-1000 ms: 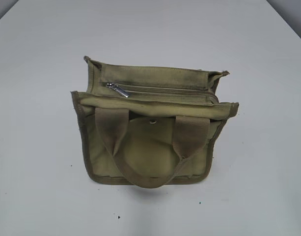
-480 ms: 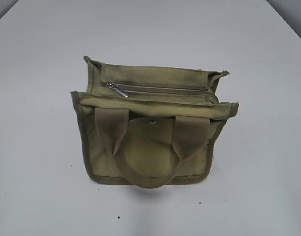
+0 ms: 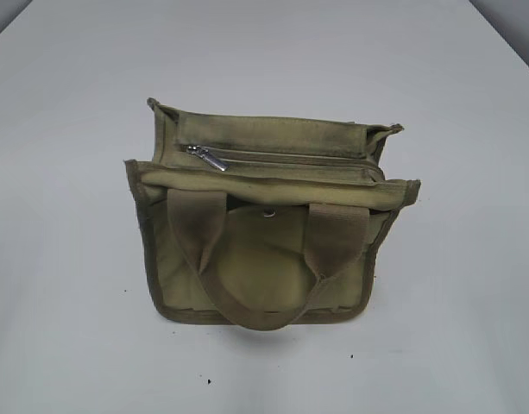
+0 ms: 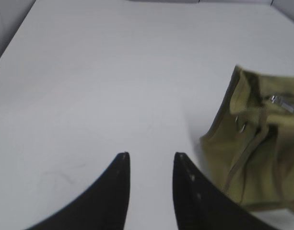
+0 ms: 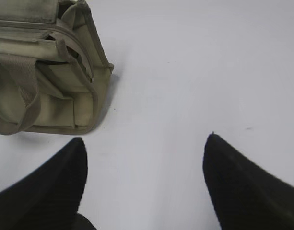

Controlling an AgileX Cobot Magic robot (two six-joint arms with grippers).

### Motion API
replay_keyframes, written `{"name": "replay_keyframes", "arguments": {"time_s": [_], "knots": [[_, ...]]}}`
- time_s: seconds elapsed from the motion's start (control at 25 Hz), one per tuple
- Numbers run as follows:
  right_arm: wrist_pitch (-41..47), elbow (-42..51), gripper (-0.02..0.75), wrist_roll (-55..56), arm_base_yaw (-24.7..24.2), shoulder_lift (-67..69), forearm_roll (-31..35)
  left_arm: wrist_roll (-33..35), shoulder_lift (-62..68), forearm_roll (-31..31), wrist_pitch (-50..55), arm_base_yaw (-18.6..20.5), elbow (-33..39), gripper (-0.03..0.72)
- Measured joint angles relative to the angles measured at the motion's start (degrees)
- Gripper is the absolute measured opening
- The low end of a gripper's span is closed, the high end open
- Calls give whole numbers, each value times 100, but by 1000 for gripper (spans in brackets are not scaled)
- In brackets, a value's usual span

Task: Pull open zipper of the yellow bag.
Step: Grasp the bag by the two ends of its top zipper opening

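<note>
Zipper [image 3: 286, 159] first: it runs across the top of the yellow bag [image 3: 268, 259], closed along its whole visible length, with the silver pull tab [image 3: 207, 158] lying at the end on the left of my exterior view. The bag stands upright in the middle of the white bench [image 3: 66, 285], its webbing handle [image 3: 195, 237] drooped down the near face and the snap stud [image 3: 268, 212] between its two ends.

Neither arm shows in the exterior view, but both are already moving. My left claw [image 4: 151, 165] is over bare bench with its fingers moderately parted and nothing between them, the bag off to its right. My right claw [image 5: 144, 153] is spread wide and empty, the bag ahead and to its left.

To do this well, I would bring one claw down onto the bag's top edge near the tab end to pin it, then pinch the tab itself with the other and draw it straight along the teeth toward the far end. The tab is small and lies flat, so a shallow, careful pinch matters; an unbraced bag will likely slide or tip.
</note>
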Motion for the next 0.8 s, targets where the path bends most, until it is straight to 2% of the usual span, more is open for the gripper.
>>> {"name": "replay_keyframes", "arguments": {"time_s": [0.12, 0.28, 0.52, 0.68, 0.8], "knots": [[-389, -12, 582, -153, 22, 698, 202, 0, 839, -878, -916, 0, -20, 246], [-752, -120, 582, -586, 392, 1512, 623, 38, 2192, -2202, -1319, 0, -343, 246], [-883, -825, 582, -1634, 977, 3178, 796, 1059, 4652, -3601, -532, -66, -1347, 257], [-948, -1478, 582, -2097, 1310, 4546, 803, 1880, 6033, -4621, 38, -347, -1892, 321], [-1107, -2042, 582, -2421, 1573, 5304, 803, 2127, 6926, -4947, 264, -607, -2329, 344]]}}
